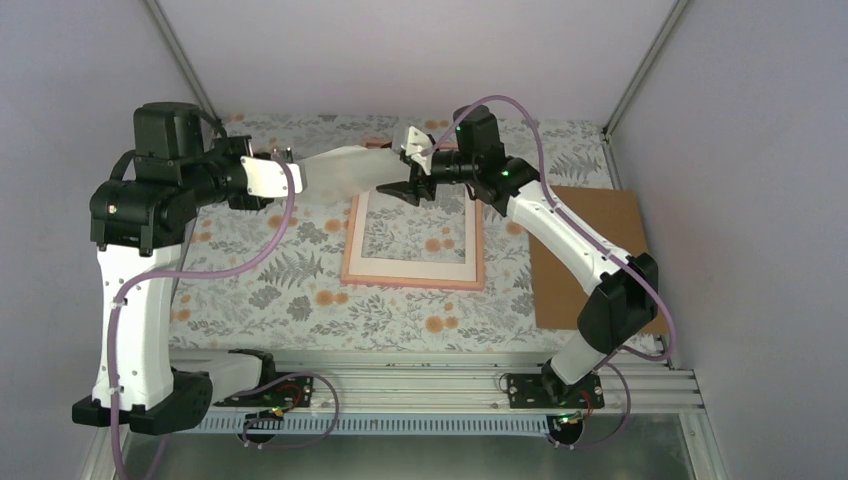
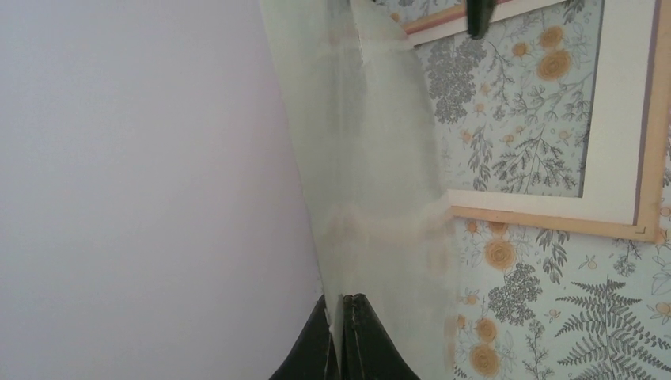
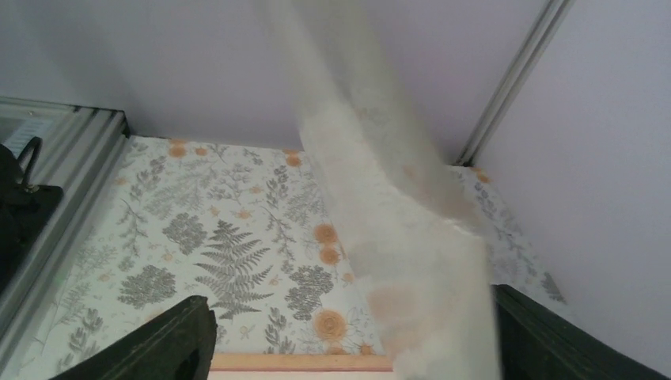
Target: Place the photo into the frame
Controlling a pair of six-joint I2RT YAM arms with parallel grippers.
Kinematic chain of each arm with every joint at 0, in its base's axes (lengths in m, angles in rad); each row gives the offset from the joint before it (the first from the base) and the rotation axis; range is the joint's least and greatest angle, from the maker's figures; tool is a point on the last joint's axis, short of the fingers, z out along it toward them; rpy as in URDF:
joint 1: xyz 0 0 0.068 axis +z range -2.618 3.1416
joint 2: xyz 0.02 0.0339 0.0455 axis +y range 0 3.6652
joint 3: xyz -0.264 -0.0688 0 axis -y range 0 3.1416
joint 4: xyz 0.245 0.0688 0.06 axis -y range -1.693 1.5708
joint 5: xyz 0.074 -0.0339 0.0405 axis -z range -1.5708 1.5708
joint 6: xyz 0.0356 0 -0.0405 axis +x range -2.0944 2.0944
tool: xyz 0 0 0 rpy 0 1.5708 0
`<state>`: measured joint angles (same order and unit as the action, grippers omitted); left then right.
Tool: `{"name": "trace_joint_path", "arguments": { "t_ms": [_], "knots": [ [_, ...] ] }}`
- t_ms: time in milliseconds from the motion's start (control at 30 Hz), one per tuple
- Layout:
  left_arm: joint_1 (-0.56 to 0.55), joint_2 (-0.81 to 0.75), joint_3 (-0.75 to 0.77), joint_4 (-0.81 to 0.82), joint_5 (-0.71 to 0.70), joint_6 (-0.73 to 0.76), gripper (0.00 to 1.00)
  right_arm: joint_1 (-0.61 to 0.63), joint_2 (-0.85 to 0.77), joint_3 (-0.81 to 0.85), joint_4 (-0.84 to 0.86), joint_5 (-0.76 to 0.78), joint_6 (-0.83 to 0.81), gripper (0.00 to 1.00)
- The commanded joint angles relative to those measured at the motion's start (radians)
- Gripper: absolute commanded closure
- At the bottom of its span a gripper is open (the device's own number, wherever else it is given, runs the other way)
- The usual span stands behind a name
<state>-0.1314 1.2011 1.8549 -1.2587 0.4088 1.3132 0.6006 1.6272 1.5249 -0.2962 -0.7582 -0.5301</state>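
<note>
The pink frame [image 1: 413,284] lies flat mid-table with a cream mat board [image 1: 410,268] inside it; its edge also shows in the left wrist view [image 2: 546,220] and the right wrist view [image 3: 301,362]. A pale, milky sheet [image 1: 340,165] hangs in the air between both arms. No picture shows on it, so I cannot tell whether it is the photo. My left gripper [image 2: 342,302] is shut on one edge of the sheet [image 2: 372,182]. My right gripper [image 3: 356,348] is open, and the other end of the sheet [image 3: 427,293] hangs between its jaws, close to the right finger [image 3: 554,340].
A plain brown backing board [image 1: 590,250] lies to the right of the frame, partly under the right arm. A floral cloth [image 1: 270,280] covers the table. White walls close in the back and both sides. A metal rail [image 1: 430,385] runs along the near edge.
</note>
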Motion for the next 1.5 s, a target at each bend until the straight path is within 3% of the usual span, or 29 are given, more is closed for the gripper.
{"name": "trace_joint_path", "arguments": {
  "t_ms": [0,133,233,300,433,467,500,667,700,800,900,967,1167,1267,1467],
  "knots": [
    [-0.004,-0.043,-0.034,0.013,0.046,0.05,0.98,-0.001,0.015,0.001,0.039,0.026,0.0,0.31],
    [-0.004,-0.04,-0.044,0.023,0.05,0.031,0.98,0.002,0.023,0.024,0.013,-0.005,0.024,0.61],
    [-0.004,-0.022,-0.019,0.031,0.069,-0.016,0.98,0.014,0.03,0.056,-0.053,-0.042,0.051,0.75],
    [-0.004,-0.013,-0.011,0.041,0.068,-0.045,0.97,0.021,0.069,0.076,-0.109,-0.066,0.082,0.94],
    [-0.005,-0.008,-0.024,0.061,0.06,-0.085,0.94,0.022,0.053,0.052,-0.119,-0.13,0.173,0.96],
    [-0.004,-0.009,-0.032,0.075,0.051,-0.105,0.88,0.022,0.046,0.038,-0.108,-0.151,0.201,0.96],
    [-0.005,-0.012,-0.042,0.097,0.038,-0.134,0.75,0.022,0.026,0.02,-0.087,-0.178,0.242,0.96],
    [-0.004,-0.029,-0.13,0.327,-0.156,-0.362,0.02,0.017,-0.02,-0.102,0.115,-0.371,0.573,0.96],
    [-0.004,-0.031,-0.149,0.38,-0.217,-0.417,0.0,0.008,-0.013,-0.133,0.181,-0.402,0.656,0.96],
    [-0.003,-0.019,-0.175,0.477,-0.366,-0.556,0.0,-0.041,0.059,-0.195,0.349,-0.439,0.907,0.96],
    [-0.002,0.008,-0.172,0.5,-0.418,-0.638,0.0,-0.128,0.182,-0.256,0.631,-0.455,1.204,0.96],
    [-0.002,0.023,-0.173,0.511,-0.429,-0.685,0.0,-0.185,0.259,-0.271,0.73,-0.43,1.313,0.96],
    [0.031,0.104,-0.193,0.341,-0.305,-0.721,0.0,-0.316,0.432,-0.209,0.668,-0.385,1.28,0.96],
    [0.144,0.154,-0.196,0.252,-0.07,-0.758,0.0,-0.369,0.466,-0.188,0.608,-0.372,1.22,0.96],
    [0.192,0.214,-0.394,0.313,0.017,-0.889,0.0,-0.429,0.472,-0.192,0.514,-0.331,1.112,0.96]
  ]
}}
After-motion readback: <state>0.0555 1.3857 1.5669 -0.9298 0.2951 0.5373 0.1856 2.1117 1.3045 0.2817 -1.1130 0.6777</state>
